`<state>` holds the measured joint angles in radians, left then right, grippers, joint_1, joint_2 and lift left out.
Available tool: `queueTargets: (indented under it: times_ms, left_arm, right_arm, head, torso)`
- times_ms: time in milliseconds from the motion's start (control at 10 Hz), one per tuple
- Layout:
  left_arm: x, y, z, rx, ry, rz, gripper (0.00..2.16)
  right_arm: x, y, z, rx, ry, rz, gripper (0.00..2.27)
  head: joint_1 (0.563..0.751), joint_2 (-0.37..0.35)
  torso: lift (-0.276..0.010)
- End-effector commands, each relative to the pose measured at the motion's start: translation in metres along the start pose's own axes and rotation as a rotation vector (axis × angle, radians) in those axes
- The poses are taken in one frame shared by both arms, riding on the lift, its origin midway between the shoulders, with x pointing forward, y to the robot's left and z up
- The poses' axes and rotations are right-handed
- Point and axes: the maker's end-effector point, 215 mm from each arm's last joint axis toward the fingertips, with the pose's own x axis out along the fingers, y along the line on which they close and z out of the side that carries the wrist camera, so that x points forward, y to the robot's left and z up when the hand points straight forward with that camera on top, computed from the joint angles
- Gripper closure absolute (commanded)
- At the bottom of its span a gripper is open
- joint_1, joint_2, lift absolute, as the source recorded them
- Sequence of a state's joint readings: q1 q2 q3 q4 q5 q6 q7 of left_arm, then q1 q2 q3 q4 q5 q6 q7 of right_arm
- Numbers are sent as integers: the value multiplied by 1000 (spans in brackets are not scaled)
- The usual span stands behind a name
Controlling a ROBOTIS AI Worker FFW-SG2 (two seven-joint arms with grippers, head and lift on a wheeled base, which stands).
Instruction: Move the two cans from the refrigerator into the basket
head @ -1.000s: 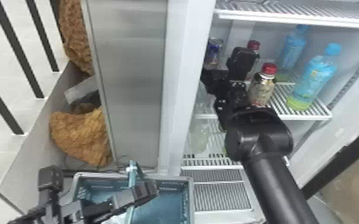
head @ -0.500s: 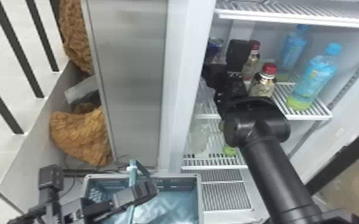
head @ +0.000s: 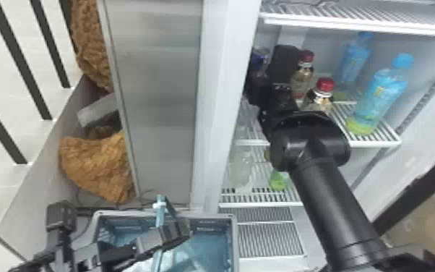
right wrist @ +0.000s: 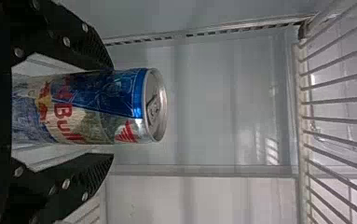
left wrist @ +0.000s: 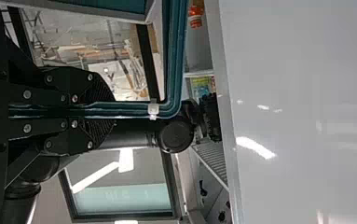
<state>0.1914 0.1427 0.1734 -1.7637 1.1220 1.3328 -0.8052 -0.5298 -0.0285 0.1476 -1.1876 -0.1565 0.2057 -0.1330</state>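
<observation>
Slides the right gripper (right wrist: 112, 112) a little to the left in the head view, right up to the can (right wrist: 87, 107). Now has the can between two partly open fingers, with a small gap on one side and almost none on the other. Does not look squeezed. Means nearly ready to grab: just needs a gentle close, then a lift and a trip out to the basket (head: 235, 235). Could bump a red-capped bottle (head: 301, 81) close by on the way out.

Also moves the basket a tiny bit, right and then part of the way back left. Has the left gripper (left wrist: 113, 110) pinched on its handle (left wrist: 134, 109), outside the refrigerator (head: 224, 72) and lower down. Shows something pale inside, too hard to tell what.

Stands the can upright inside the refrigerator, lid up. On the white wire shelf (head: 379, 144) near there, another red-capped bottle (head: 321, 97) and a big blue bottle (head: 383, 97), with one more blue bottle (head: 354, 61) farther back. Away to the left in the head view, rough brown lumps (head: 101, 166), black bars (head: 11, 126) and a pale floor (head: 11, 188).
</observation>
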Motion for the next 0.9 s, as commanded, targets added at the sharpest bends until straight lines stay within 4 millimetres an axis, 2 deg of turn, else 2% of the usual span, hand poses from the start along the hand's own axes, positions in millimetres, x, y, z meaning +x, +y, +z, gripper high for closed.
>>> queueTargets:
  times_ms: [0, 300, 800]
  left_arm:
    - [0, 0, 0, 0, 0, -1, 1191]
    - [0, 0, 1, 1, -3, -2, 1191]
    - [-2, -1, 2, 0, -11, -5, 1191]
  right_arm:
    - [0, -2, 0, -23, 1, -5, 1133]
    - [-7, -4, -1, -36, -10, -5, 1199]
    - [-57, 8, 15, -25, -59, 40, 1197]
  head:
    - [688, -138]
    - [690, -142]
    - [695, -141]
  torso:
    - [-31]
    - [-31]
    - [-31]
